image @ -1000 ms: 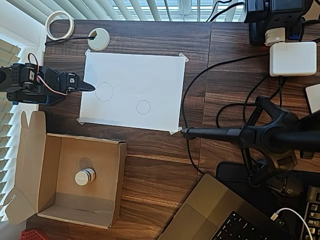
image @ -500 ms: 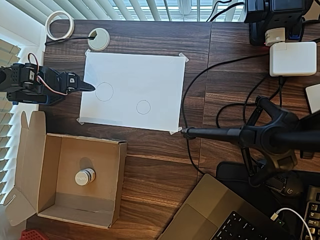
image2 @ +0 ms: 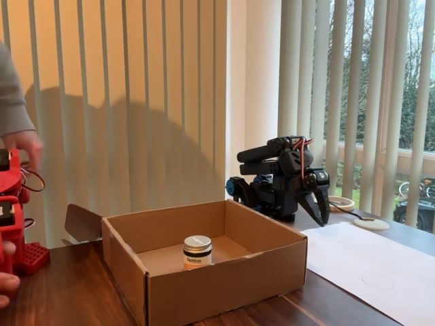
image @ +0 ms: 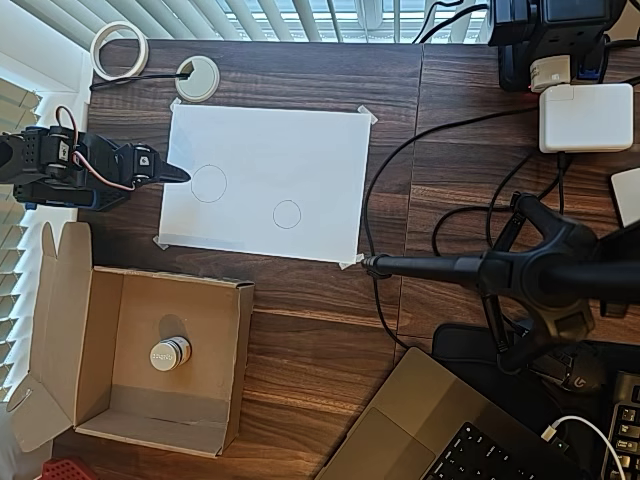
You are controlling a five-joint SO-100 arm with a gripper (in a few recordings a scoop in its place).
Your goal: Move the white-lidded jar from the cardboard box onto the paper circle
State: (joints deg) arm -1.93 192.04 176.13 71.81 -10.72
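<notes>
The claw (image: 180,174) of the black arm hangs folded at the left edge of the white sheet in the overhead view, its dark pointed fingers pressed together with nothing between them; in the fixed view the claw (image2: 321,216) points down above the bench, well apart from the box.

The white-lidded jar (image: 169,353) stands upright on the floor of the cardboard box (image: 225,360), near its middle and clear of all four walls. It is small, squat and round, with a flat pale lid that catches light like metal in the fixed view, where the jar (image2: 197,252) shows a white label with dark lettering. The cardboard box (image2: 224,285) is brown corrugated board, square and shallow, with a long flap folded out on its left side in the overhead view.

Above the box in that view lies a smooth white paper sheet (image: 300,150), taped at its corners to the dark wood-grain bench (image: 310,330). Two thin pencil rings are drawn on it: the paper circle (image: 287,214), the smaller one, toward the lower right, and a larger drawn circle (image: 209,183) just beside the claw's tip. Both are bare.

A roll of white tape (image: 119,50) and a round white grommet (image: 197,78) sit near the bench's far left corner.
</notes>
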